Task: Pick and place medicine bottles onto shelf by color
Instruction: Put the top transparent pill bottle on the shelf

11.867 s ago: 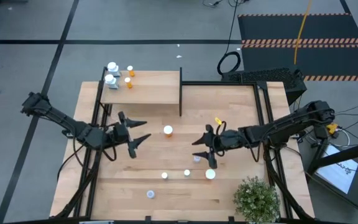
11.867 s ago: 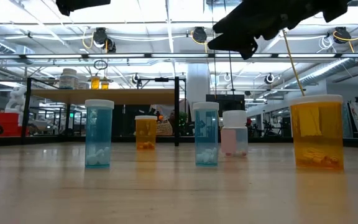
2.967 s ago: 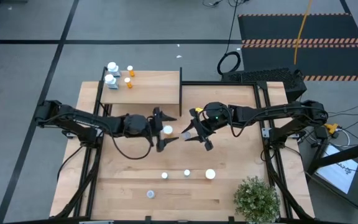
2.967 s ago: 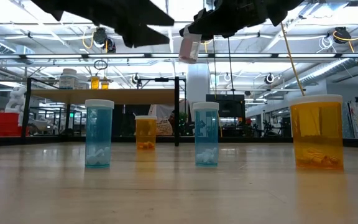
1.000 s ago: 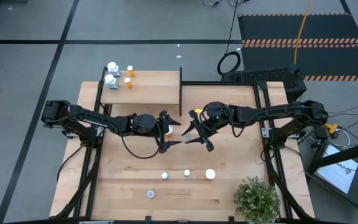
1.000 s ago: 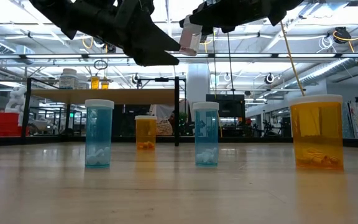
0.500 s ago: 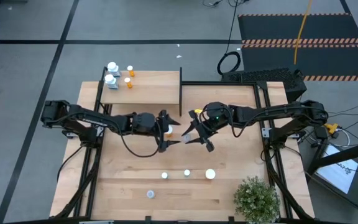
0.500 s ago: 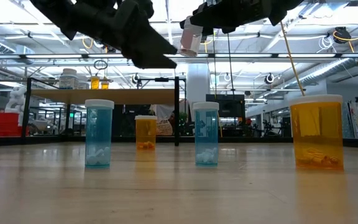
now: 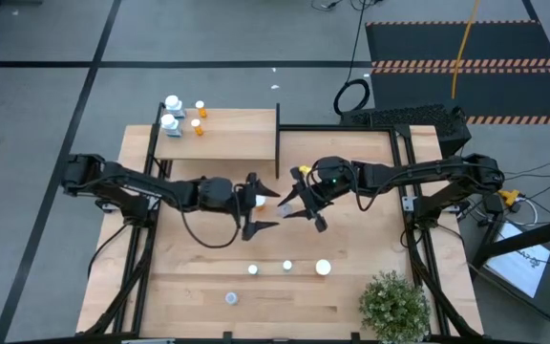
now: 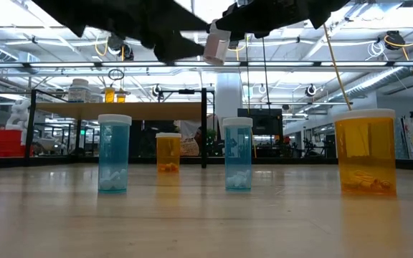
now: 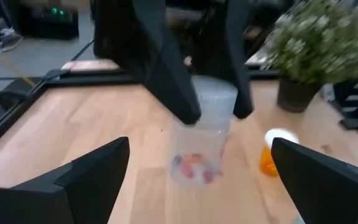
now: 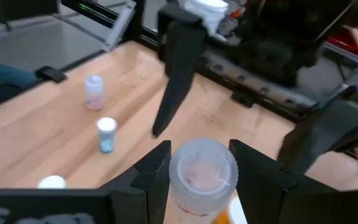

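R gripper [image 9: 295, 207] is hanging over mid-desk, jaws clamping a clear bottle [image 12: 202, 171] w/ pale pinkish contents, held up in the air; L gripper [image 9: 264, 204] is facing it close by, jaws spread wide w/ nothing between them. The high view is giving the layout: both arms meeting just in front of the shelf [image 9: 220, 136] and its black end panel, w/ four bottles grouped at the shelf's far left corner, white and orange. The held bottle is barely showing from above; the low view is catching it [image 10: 214, 44] tilted, high above the desk [image 10: 206, 215], and is also giving body colours for the standing ones: two blue, a small orange [image 10: 168, 152] and a big orange nearest the lens. L wrist view is looking straight at the clamped bottle between the R fingers, plus the plant [image 11: 319, 46] and an orange bottle [image 11: 275, 150] beyond. Three bottles are standing in a row toward the desk's front, one more nearer the front edge; the plant is filling the front right corner. Open wood is lying along the desk's left side and between the arms and that row.
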### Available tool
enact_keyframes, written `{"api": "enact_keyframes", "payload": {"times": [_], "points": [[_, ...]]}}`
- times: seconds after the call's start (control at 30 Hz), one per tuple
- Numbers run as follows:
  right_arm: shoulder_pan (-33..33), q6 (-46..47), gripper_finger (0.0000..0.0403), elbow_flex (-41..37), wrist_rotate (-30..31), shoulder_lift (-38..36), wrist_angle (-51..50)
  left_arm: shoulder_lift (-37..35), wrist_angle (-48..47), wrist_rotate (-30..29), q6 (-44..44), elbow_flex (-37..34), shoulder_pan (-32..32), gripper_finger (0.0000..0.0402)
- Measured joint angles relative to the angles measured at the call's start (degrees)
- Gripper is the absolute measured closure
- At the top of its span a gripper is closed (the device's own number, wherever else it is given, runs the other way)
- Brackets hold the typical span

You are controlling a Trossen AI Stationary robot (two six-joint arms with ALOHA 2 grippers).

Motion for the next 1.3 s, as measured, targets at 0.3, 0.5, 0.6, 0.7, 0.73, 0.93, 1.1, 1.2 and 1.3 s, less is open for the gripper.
{"api": "enact_keyframes", "payload": {"times": [0.3,0.5,0.6,0.7,0.73,0.93,1.1,1.2,1.3], "points": [[0.0,0.4,0.0255,0.0,0.7,0.0,0.3,2.6,0.1,-1.7,-0.2,0.0,3.0,0.0009],[0.0,0.4,0.0255,0.0,0.5,0.0,0.3,2.6,-0.8,-1.7,0.0,0.0,3.0,0.0009],[0.0,0.5,0.0255,0.0,0.5,0.0,-0.1,2.6,-1.4,-1.8,0.2,0.0,3.0,0.0009],[0.0,0.5,0.0255,0.0,0.4,0.0,-0.2,2.0,-3.5,-1.8,0.2,0.0,3.0,0.0009],[0.0,0.5,0.0255,0.0,0.4,0.0,-0.2,1.8,-3.9,-2.0,0.2,0.0,3.0,0.0009],[0.0,0.5,0.0255,0.0,0.4,0.0,-0.4,0.2,-5.6,-3.4,0.2,0.0,3.0,0.0009],[0.0,0.5,0.0255,0.0,0.3,0.1,-0.6,-1.7,-8.9,-2.6,0.1,0.0,2.0,0.0009],[0.0,0.4,0.0255,0.0,0.3,0.1,-0.5,-2.3,-9.3,-0.3,0.6,0.0,0.9,0.0009],[0.0,0.4,0.0255,0.0,0.4,0.1,-0.5,-2.3,-8.5,0.6,1.3,0.0,0.0,0.0009]]}}
